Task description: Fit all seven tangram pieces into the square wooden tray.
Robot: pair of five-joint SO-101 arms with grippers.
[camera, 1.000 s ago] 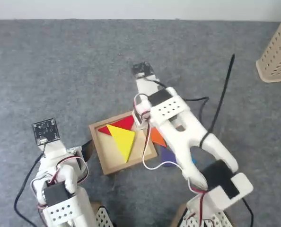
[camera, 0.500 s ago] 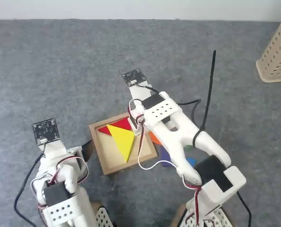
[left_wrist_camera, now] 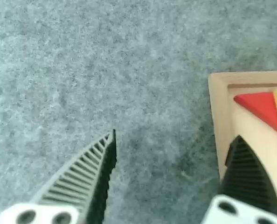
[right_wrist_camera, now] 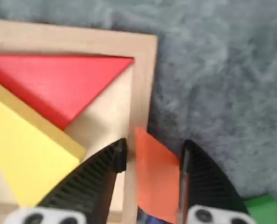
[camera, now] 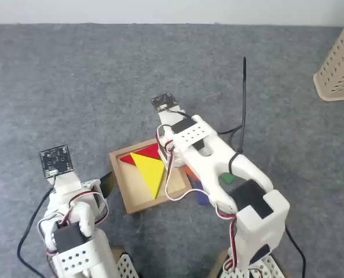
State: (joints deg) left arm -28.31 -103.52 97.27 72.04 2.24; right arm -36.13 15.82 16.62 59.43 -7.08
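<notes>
The square wooden tray sits on grey carpet a little toward 6 o'clock from the middle of the table, turned slightly askew. Two pieces lie inside it: a red triangle tucked along the 12 o'clock side, and a larger yellow triangle lying partly on top of it, with bare wood on the 8 o'clock side. From above, the right arm covers the tray's 3 o'clock rim and most of what lies under it. Its wrist view shows the right gripper pinching the orange piece from both sides, the piece's corner overlapping the rim. A green piece and a blue piece peek out beyond, at 3 to 4 o'clock. The left gripper hangs with jaws spread wide at the tray's 9 o'clock side, holding nothing. A beige perforated container stands at 2 o'clock.
</notes>
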